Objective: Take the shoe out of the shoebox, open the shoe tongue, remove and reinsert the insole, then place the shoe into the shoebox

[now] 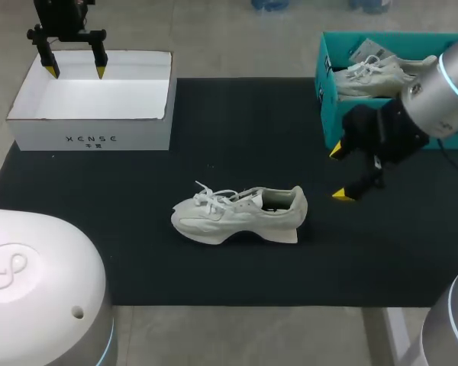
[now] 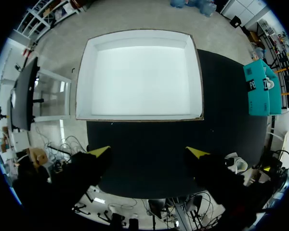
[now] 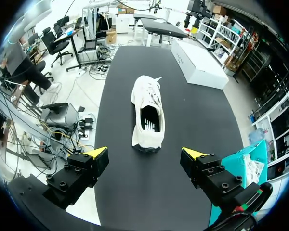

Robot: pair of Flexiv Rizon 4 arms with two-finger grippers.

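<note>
Hovering left tool (image 1: pixel 76 71): fingers spread, empty, above white shoebox (image 1: pixel 91 130), 10 o'clock.
Shoe (image 1: pixel 240 216): upright on counter (image 1: pixel 252 122), centre, toe toward 9 o'clock.
Right tool (image 1: pixel 340 173): fingers apart, empty, 3 o'clock of shoe.
Teal shoebox (image 1: pixel 326 76): 2 o'clock, second shoe (image 1: pixel 374 75) inside.

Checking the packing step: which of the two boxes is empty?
The white box by the left gripper is empty, its floor bare; the teal box holds a white shoe.
</note>
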